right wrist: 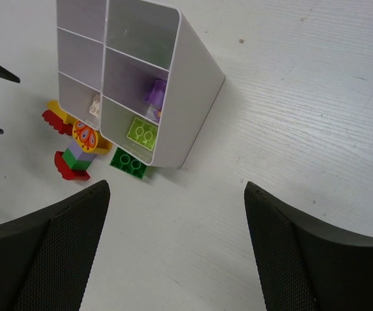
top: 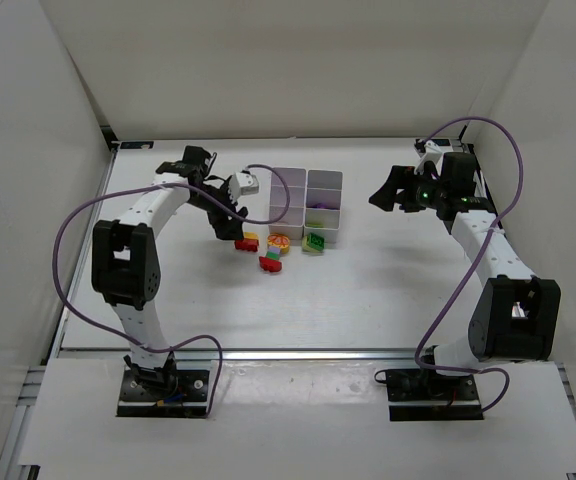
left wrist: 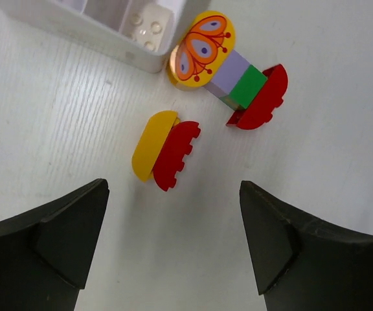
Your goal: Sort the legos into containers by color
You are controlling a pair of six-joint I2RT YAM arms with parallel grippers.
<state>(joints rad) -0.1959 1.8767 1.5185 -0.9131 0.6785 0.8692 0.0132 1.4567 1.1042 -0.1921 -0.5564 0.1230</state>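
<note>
1. The containers [top: 306, 200] are glossy, thin-walled white plastic: six square open cells in a two-by-three block. They stand in the table's far half, about midway between its left and right edges.
2. In the cells I can make out a lime studded brick [right wrist: 142, 133], a purple piece [right wrist: 154, 92] and a small cream piece [right wrist: 96, 103].
3. Loose legos [top: 268, 250] lie at the block's near left corner.
   - A yellow-and-red half-round pair [left wrist: 164, 152] lies there, the red half scalloped.
   - Beside it is a joined row: a butterfly-printed yellow disc [left wrist: 203, 48], a lilac block [left wrist: 230, 70], a green block [left wrist: 248, 86] and a red half-round [left wrist: 264, 97].
   - A dark green brick [right wrist: 128, 162] sits against the container wall.
4. My left tool [left wrist: 173, 194] hangs over the yellow-and-red pair, its matte black fingers spread wide with nothing between them.
5. My right tool [right wrist: 177, 194] hovers to the right of the containers, jaws apart and empty.
6. The table [left wrist: 57, 129] is white with fine grain streaks, and plain white panels [top: 268, 60] wall it in.
</note>
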